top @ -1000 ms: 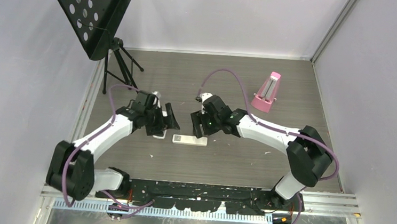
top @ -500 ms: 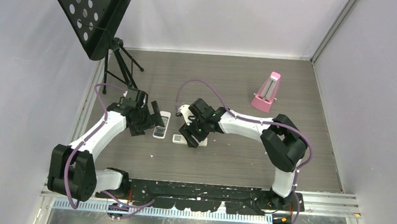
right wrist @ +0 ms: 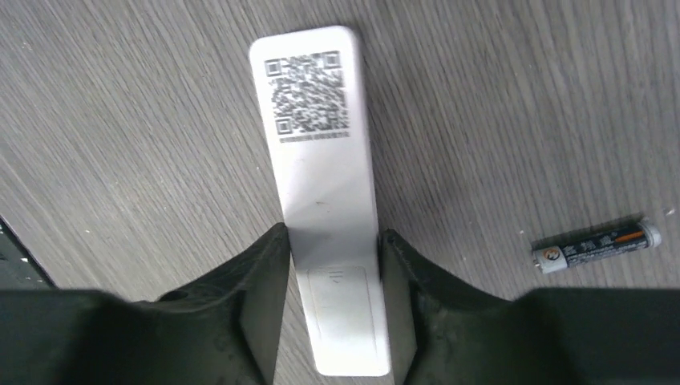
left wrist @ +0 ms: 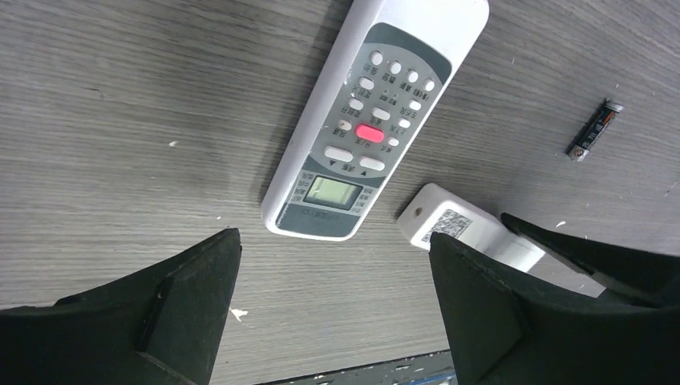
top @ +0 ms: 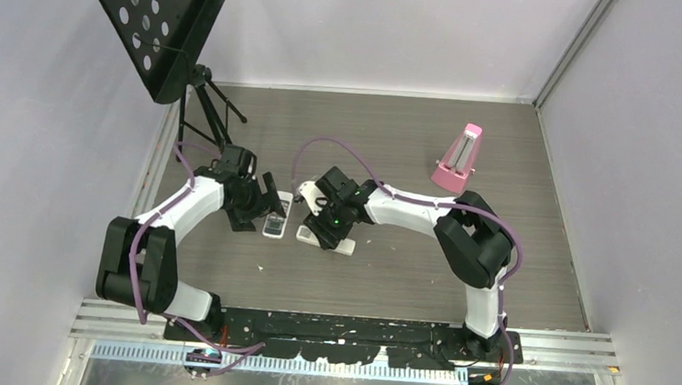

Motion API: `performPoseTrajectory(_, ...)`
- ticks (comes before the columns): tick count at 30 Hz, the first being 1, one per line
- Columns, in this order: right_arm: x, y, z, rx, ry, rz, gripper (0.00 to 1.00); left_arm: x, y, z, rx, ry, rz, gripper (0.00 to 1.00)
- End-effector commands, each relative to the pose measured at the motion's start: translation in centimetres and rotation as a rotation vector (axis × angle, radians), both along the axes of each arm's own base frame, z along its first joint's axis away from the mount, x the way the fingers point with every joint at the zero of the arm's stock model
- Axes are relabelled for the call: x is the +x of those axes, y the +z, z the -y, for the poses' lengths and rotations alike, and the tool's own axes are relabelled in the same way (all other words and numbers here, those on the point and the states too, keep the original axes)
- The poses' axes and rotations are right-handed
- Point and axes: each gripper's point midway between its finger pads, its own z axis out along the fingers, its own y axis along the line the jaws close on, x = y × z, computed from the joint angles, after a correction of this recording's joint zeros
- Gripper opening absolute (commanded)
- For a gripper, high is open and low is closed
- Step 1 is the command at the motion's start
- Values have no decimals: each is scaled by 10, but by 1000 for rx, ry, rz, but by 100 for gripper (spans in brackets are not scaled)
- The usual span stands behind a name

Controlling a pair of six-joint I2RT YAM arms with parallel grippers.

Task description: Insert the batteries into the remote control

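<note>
Looks barely begun: shows no cell seated anywhere. Finds, at the left, the left gripper (left wrist: 333, 241) spread wide and empty, poised over the remote control (left wrist: 377, 112), lying face up on the table (left wrist: 120, 120) with its back, and any battery bay, hidden underneath. Finds, just right of that, a slim white remote (right wrist: 321, 160) lying face down, with the right gripper (right wrist: 333, 237) clamped on it, fingers (right wrist: 257, 289) pressed against both long edges beside a shut sliding cover (right wrist: 341, 297). Picks out only 1 of the batteries (right wrist: 597, 245) in each wrist view, loose on the table right of the slim white remote and apart from it; cannot tell whether the same cell. Leaves, by this reading, almost everything: turning the remote control over, opening it, fetching and seating the cells. Then surfaces: a black perforated metal music stand (top: 148, 21) on a tripod; matte black wedge-shaped fingers; smooth white plastic with rounded corners, a grey button panel, 1 pink key and a small pale screen on the remote control; a printed square code on the slim white remote's back; a dark slender cylinder with an orange band and a silvery cap; grey wood-grain table flecked with white specks; a pink pyramid-shaped metronome (top: 457, 160) at far right.
</note>
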Motion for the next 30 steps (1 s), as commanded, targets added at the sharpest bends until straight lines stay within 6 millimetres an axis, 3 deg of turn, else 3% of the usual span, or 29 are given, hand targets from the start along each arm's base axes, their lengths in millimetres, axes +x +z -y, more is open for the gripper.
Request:
performPoseTrajectory(1, 21, 16, -9, 39, -21, 122, 39, 10, 4, 6, -37, -1, 22, 89)
performPoseTrajectory(3, 22, 21, -8, 47, -28, 142, 24, 12, 3, 5, -28, 2, 25, 89)
performPoseTrajectory(6, 28, 32, -6, 83, -74, 157, 13, 17, 6, 5, -28, -6, 52, 89)
performPoseTrajectory(11, 50, 81, 6, 205, -249, 195, 12, 25, 11, 4, -16, -15, 95, 89)
performPoseTrajectory(15, 96, 109, 48, 238, -512, 266, 15, 30, 7, 5, 14, -31, 106, 89)
performPoseTrajectory(21, 167, 86, 135, 113, -988, 343, 17, 41, -3, 9, 97, -65, 57, 90)
performPoseTrajectory(26, 194, 58, 148, 62, -1074, 308, 18, 43, -17, 7, 213, -117, 8, 90)
performPoseTrajectory(30, 202, 35, 156, 36, -1124, 233, 20, 36, -31, 7, 321, -156, -38, 90)
